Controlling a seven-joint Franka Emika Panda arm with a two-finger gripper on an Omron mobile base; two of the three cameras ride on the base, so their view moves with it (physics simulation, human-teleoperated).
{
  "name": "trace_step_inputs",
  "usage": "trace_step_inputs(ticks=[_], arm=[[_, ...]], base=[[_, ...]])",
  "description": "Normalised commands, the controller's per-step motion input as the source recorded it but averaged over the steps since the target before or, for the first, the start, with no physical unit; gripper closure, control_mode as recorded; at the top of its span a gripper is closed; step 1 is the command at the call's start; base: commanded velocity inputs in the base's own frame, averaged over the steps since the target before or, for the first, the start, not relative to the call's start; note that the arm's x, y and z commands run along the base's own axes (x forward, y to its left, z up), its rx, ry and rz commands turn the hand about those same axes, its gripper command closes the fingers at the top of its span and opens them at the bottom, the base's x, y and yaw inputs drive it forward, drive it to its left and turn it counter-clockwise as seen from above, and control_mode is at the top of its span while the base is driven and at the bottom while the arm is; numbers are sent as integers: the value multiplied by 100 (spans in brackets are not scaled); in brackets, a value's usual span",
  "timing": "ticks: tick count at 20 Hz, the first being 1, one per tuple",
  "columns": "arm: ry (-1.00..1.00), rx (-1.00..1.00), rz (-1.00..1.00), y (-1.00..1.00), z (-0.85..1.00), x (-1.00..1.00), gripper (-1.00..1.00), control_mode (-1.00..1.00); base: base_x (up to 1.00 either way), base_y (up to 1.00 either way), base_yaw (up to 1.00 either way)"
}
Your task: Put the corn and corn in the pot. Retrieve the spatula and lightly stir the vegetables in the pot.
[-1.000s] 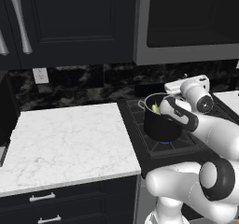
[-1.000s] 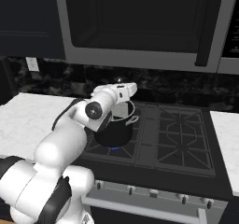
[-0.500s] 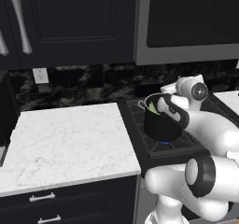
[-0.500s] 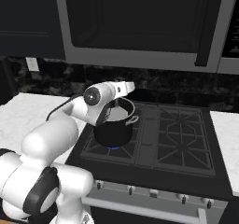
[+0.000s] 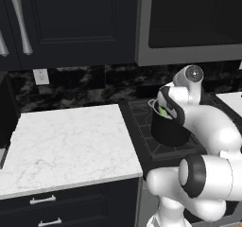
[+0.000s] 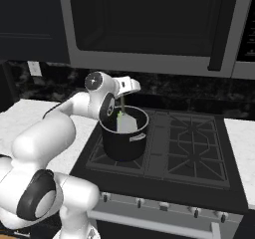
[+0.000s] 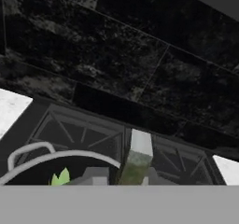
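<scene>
Since the earlier pictures, the forearm has swung rearward over the stove while the base and stove hold their places and the pot has shifted a little; the tool (image 6: 122,99) remains above the pot mouth. It is clenched on the thin handle of the spatula (image 6: 126,122), whose pale blade hangs down inside the pot, against the far inner wall as seen from the right base view.

Progress: a light green husk tip (image 5: 163,111) shows inside the pot rim, so at least one corn appears to be in; the second cob cannot be confirmed, as the pot's depth and the arm hide the bottom. The spatula has been retrieved. Stirring is judged to be the step in hand; how much of it is done cannot be told.

Position: the pot sits on the front left burner of the stove (image 6: 189,153), next to the edge of the marble worktop (image 5: 66,145).

Surroundings: a microwave (image 6: 149,29) hangs directly above the stove, a dark tiled backsplash (image 7: 116,64) stands behind it, and dark cabinets (image 5: 66,22) hang over the worktop.

Obstructions: the pot rim and its loop handle (image 7: 28,150) lie close to the tool; headroom under the microwave looks adequate.
</scene>
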Motion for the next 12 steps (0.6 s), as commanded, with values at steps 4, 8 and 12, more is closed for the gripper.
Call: trace_step_inputs(ticks=[4,8,12], arm=[[1,0,14,0,-54,41,100,-100],[-12,0,21,0,-80,31,100,-100],[-25,1,29,0,-73,0,100,-100]], base=[[0,0,0],[0,0,0],[0,0,0]])
